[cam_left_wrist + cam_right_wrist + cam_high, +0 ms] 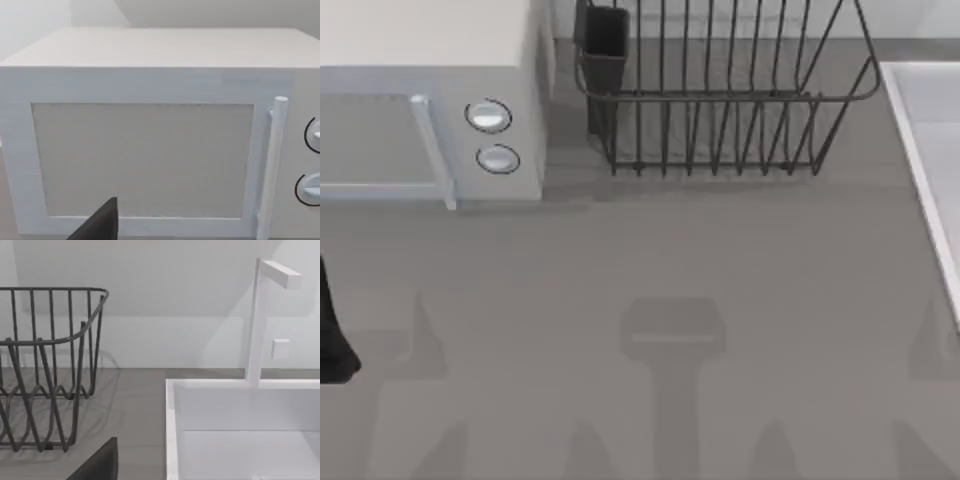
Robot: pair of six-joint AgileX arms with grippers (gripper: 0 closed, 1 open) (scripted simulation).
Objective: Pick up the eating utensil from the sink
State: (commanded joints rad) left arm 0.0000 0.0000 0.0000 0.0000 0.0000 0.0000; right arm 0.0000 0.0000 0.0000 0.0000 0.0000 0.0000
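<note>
- Pale grey with a whitish raised rim, the sink (924, 150) sits at the right edge of the worktop (650, 260); in the right wrist view its basin is open ahead, with a white faucet (257, 320) standing at the far rim.
- The eating utensil is not to be made out in the part of the basin that shows, so I cannot tell where in the sink it lies.
- Judged from this, the task is at its very start: the approach has not begun and nothing is grasped.
- The left arm (332, 335) is a dark shape at the worktop's left edge, parked, facing the white microwave (430, 110) at the far left corner; whether its fingers are wide or narrow I cannot tell.
- A dark finger (97, 462) of the right gripper edges the right wrist view; wide or narrow, I cannot tell.
- The next move likely calls for the right arm to reach over the sink rim, find the utensil, then descend with fingers apart.
- The dark wire dish rack (720, 95) stands along the far edge, beside the sink; the reach should keep apart from it.
- No brand, label or writing can be read; the microwave's 2 round knobs (488, 116) are unmarked.
</note>
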